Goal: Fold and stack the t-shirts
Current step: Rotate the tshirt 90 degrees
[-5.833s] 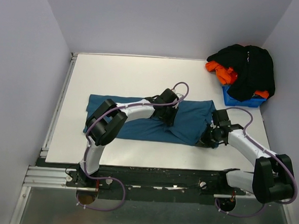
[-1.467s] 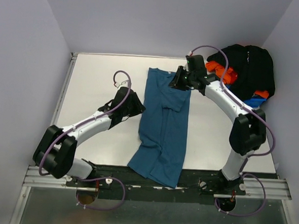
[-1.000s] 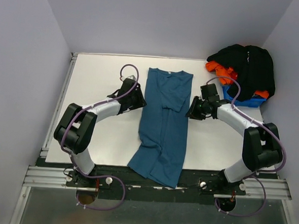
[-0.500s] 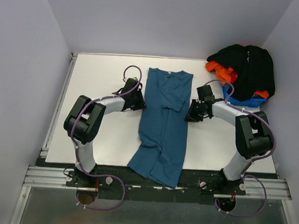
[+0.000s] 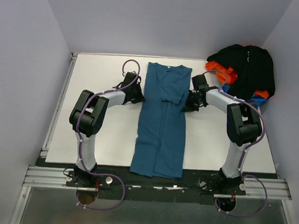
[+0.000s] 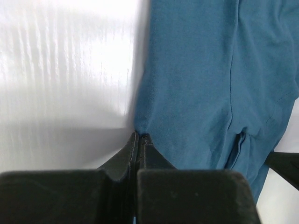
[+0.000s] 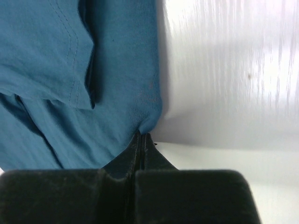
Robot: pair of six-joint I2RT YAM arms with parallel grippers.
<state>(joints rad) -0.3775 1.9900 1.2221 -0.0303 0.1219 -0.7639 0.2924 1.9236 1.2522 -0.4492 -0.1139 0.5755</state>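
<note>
Pinching teal t-shirt (image 5: 161,124) edges | left pincer (image 6: 139,136) clamped | right pincer (image 7: 141,136) clamped

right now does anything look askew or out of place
The hem of the teal t-shirt hangs past the near edge of the table onto the black rail. The black shirt and orange shirt are heaped over the blue bin. The left pincer and right pincer pinch the teal t-shirt's sides.

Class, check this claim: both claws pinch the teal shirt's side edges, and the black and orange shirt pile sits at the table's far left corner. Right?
No. The top view shows the shirt pile at the far right corner. The left claw and right claw do pinch the side edges of the teal shirt.
</note>
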